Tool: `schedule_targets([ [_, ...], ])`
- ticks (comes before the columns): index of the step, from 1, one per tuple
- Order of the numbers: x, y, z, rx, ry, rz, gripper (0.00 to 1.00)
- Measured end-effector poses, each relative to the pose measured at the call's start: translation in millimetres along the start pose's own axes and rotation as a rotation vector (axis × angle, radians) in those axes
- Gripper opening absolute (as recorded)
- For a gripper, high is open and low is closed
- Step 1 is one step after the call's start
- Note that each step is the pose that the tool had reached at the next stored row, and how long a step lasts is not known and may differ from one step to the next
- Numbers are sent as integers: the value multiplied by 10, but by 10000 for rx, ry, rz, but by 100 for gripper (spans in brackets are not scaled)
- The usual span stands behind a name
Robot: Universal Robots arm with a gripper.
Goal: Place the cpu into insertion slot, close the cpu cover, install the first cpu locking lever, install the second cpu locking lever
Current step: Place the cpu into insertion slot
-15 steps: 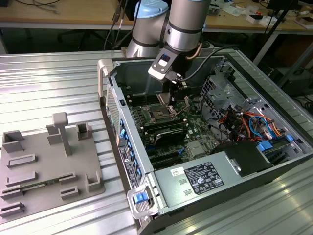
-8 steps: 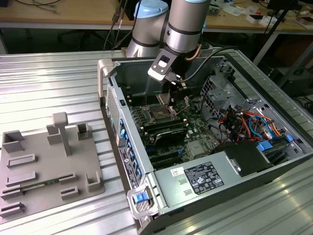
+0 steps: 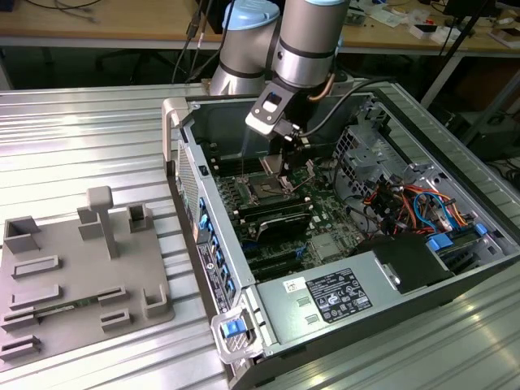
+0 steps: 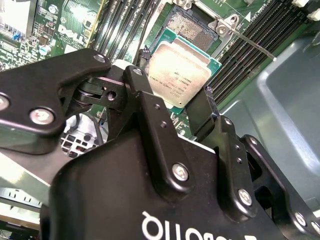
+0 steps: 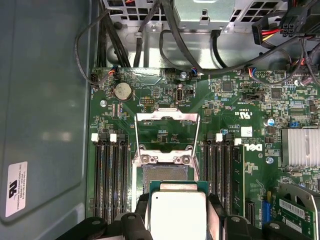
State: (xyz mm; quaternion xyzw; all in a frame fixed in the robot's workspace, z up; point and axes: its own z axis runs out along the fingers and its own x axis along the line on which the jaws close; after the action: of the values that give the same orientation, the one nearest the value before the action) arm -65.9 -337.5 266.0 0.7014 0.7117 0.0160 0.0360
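Note:
My gripper (image 3: pixel 276 166) is shut on the cpu (image 5: pixel 179 212), a pale silver square chip with a green edge, which sits between the two black fingers (image 4: pixel 200 112) in both wrist views. The cpu (image 4: pixel 180 70) hangs just above and slightly to one side of the insertion slot (image 5: pixel 165 173), a dark square socket (image 4: pixel 192 27) on the motherboard. The cpu cover (image 5: pixel 167 119), a thin silvery frame with a square window, stands flipped open beyond the slot. Thin metal lever rods (image 4: pixel 252 44) stick out beside the socket, unlatched. In the exterior view the insertion slot (image 3: pixel 266 192) lies right under the gripper.
Long black memory slots (image 5: pixel 107 180) flank the socket on both sides. Cable bundles (image 5: pixel 165 45) and a drive cage (image 3: pixel 366 154) crowd the case's far end. The grey case wall (image 5: pixel 45 100) rises close by. A grey fixture plate (image 3: pixel 73 276) lies at the exterior view's left.

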Motion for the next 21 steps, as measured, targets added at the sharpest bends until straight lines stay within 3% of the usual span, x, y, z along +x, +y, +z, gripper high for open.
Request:
schedule_targets([
  [11,6,13,36,3,-2,-1,55],
  [21,61,-2,246,22,12,-250,55],
])
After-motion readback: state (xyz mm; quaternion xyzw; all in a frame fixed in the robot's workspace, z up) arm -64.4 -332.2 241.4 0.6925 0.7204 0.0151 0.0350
